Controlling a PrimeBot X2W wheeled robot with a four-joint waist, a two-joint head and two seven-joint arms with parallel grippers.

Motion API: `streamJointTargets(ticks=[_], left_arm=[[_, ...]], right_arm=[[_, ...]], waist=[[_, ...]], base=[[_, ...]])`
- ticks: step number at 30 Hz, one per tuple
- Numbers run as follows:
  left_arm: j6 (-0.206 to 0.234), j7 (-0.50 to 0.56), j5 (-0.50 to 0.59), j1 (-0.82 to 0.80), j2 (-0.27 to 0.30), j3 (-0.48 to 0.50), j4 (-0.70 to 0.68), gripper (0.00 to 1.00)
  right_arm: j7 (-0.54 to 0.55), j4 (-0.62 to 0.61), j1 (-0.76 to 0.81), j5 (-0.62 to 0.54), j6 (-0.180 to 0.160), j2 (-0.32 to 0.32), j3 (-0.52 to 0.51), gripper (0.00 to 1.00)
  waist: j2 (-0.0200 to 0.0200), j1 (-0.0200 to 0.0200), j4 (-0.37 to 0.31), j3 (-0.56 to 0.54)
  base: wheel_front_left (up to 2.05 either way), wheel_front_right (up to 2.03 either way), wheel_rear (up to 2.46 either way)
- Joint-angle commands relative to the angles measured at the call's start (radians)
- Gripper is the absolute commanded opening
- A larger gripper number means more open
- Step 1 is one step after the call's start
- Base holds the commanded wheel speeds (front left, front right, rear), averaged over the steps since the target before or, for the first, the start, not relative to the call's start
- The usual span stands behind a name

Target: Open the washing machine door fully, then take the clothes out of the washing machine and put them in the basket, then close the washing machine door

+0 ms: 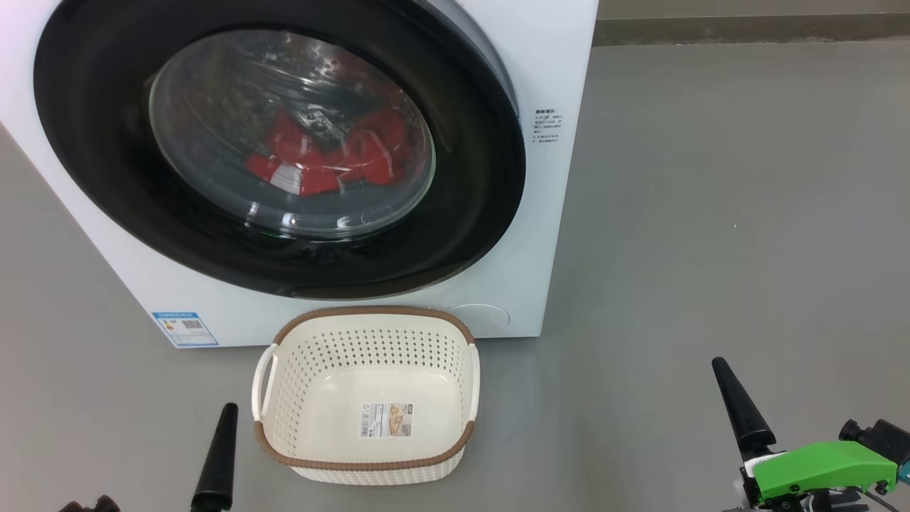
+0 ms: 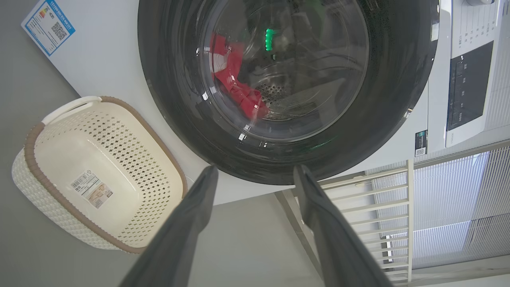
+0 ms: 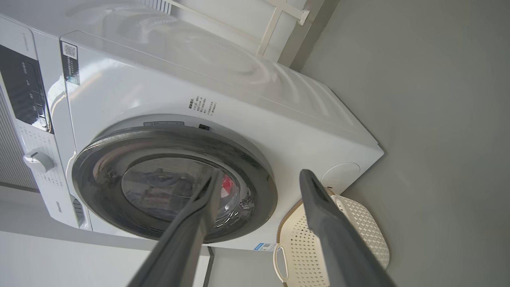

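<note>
The washing machine door (image 1: pixel 469 185) looks shut against the front of the white washing machine (image 1: pixel 554 64). Through its bulging glass I can see the red clothes (image 1: pixel 327 160) lying low in the drum. The cream basket (image 1: pixel 370 313) stands empty on the grey floor (image 1: pixel 711 213), just in front of the machine and under the door's lower edge. I take that to be deliberate, since anything lifted out has only a short drop into it. The left claw (image 2: pixel 255 169) hangs on the near side, just left of the basket, its two dark fingers spread wide with nothing between them. The right claw (image 3: pixel 261 173) sits off to the right, well apart from the machine, equally spread and empty. Both point toward the washer, so I'd judge the work has not begun and the door's rim is the first thing to pull.
</note>
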Motion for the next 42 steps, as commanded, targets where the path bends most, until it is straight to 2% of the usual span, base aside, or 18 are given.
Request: streamJointTargets(ticks=[1, 20, 42], left_arm=[[-0.003, -0.011, 0.034, -0.009, 0.016, 0.017, -0.037, 1.0], [0.033, -0.067, 0.365, 0.006, 0.018, -0.01, -0.086, 1.0], [0.074, -0.128, 0.67, 0.028, 0.022, -0.038, -0.123, 1.0]], right_arm=[[-0.011, -0.031, -0.031, -0.021, 0.0, -0.014, 0.014, 1.0], [-0.067, -0.02, -0.044, -0.252, 0.0, -0.041, 0.067, 1.0], [-0.128, -0.016, -0.048, -0.496, 0.0, -0.069, 0.131, 1.0]], waist=[[0.0, -0.0001, 0.0, 0.001], [0.0, -0.0001, 0.001, 0.021], [0.0, -0.0001, 0.001, 0.031]], base=[[0.0, 0.0, 0.0], [0.0, 0.0, 0.0], [0.0, 0.0, 0.0]])
